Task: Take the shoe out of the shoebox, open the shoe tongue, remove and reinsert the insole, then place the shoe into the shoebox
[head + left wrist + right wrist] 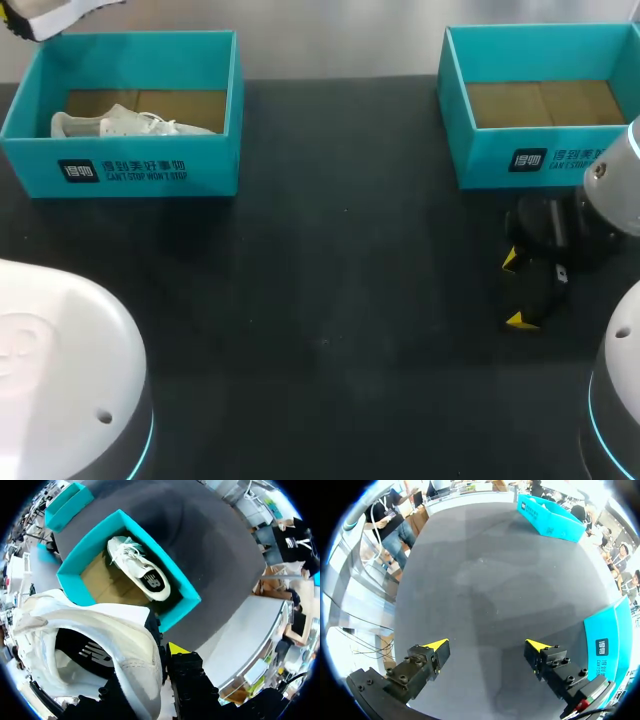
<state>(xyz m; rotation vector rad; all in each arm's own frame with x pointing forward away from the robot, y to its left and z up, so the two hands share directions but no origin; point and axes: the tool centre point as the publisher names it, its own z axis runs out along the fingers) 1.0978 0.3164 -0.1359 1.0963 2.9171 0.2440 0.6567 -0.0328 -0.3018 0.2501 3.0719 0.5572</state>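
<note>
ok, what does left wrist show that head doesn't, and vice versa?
Only left wrist: the left pincer shut on the held shoe, whose dark inside is exposed, and the dark insole of the boxed shoe.
Only head: the right pincer, open, above the table beside the right shoebox, and that box's bare cardboard floor.
Both: the table, both boxes, and the left shoebox with the white boxed shoe inside. Head catches only a sliver of the held shoe at its top left corner.
</note>
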